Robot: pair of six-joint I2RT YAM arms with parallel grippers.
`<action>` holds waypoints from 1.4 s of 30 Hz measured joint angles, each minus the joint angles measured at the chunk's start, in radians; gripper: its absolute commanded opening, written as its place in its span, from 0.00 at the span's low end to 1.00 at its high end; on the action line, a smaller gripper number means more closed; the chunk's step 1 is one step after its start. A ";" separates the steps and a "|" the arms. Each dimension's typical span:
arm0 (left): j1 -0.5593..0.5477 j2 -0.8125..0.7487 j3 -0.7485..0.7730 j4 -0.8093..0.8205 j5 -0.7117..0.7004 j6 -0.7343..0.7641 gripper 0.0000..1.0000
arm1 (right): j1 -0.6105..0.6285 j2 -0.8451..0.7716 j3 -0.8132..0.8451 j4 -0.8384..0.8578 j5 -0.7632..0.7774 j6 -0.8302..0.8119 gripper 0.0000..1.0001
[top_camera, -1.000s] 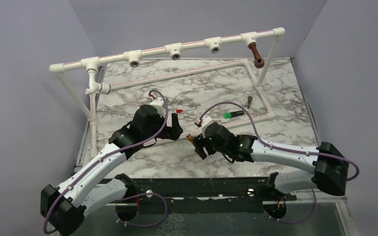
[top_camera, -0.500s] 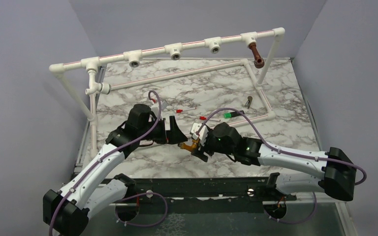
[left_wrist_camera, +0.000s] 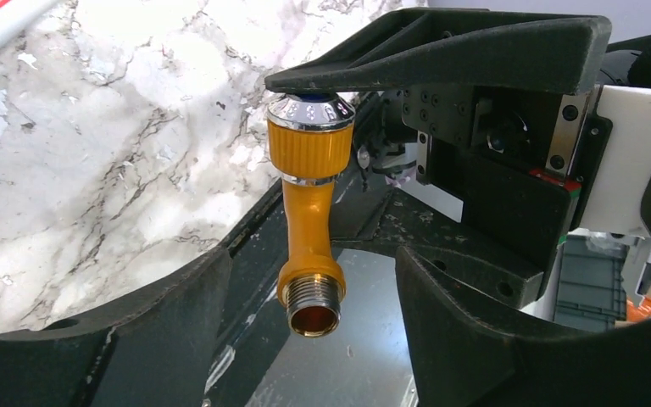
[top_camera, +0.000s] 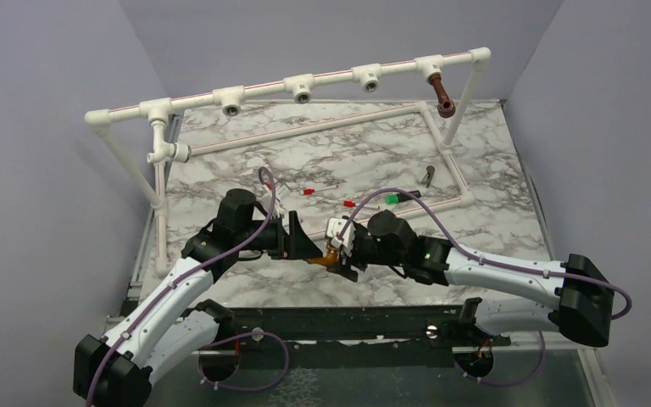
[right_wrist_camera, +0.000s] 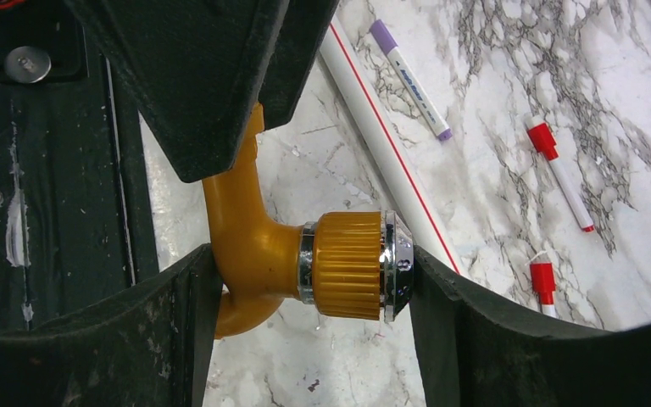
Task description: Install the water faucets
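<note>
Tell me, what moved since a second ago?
The left gripper swung over to meet the right gripper, which turned a good way while holding the orange faucet. The left fingers have narrowed around the faucet's threaded end but do not touch it yet. The right gripper kept its grip. The brown faucet on the pipe and the green tool stayed put.

Plain lavender-grey walls (top_camera: 42, 170) enclose the white marble-veined tabletop (top_camera: 492, 161) at nine, twelve and three o'clock (evenly lit).
</note>
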 measured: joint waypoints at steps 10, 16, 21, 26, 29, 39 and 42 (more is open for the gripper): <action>0.000 -0.004 -0.025 0.041 0.058 -0.025 0.54 | 0.000 0.000 0.005 0.000 -0.018 0.003 0.01; 0.000 -0.004 -0.026 0.051 0.074 -0.026 0.45 | 0.000 -0.001 0.017 0.000 -0.018 0.006 0.01; 0.000 -0.002 -0.029 0.057 0.088 -0.024 0.26 | 0.000 -0.001 0.034 0.004 -0.018 0.009 0.01; 0.000 0.001 -0.030 0.066 0.104 -0.021 0.00 | 0.000 -0.001 0.038 0.001 -0.018 0.010 0.01; 0.004 0.007 -0.031 0.069 0.108 -0.021 0.00 | 0.000 -0.001 0.038 -0.002 -0.018 0.010 0.16; 0.005 0.001 -0.031 0.076 0.108 -0.022 0.00 | 0.000 -0.016 0.039 -0.017 -0.014 0.044 0.77; 0.006 -0.013 -0.028 0.089 0.108 -0.029 0.00 | 0.000 -0.048 0.039 -0.029 -0.006 0.055 0.88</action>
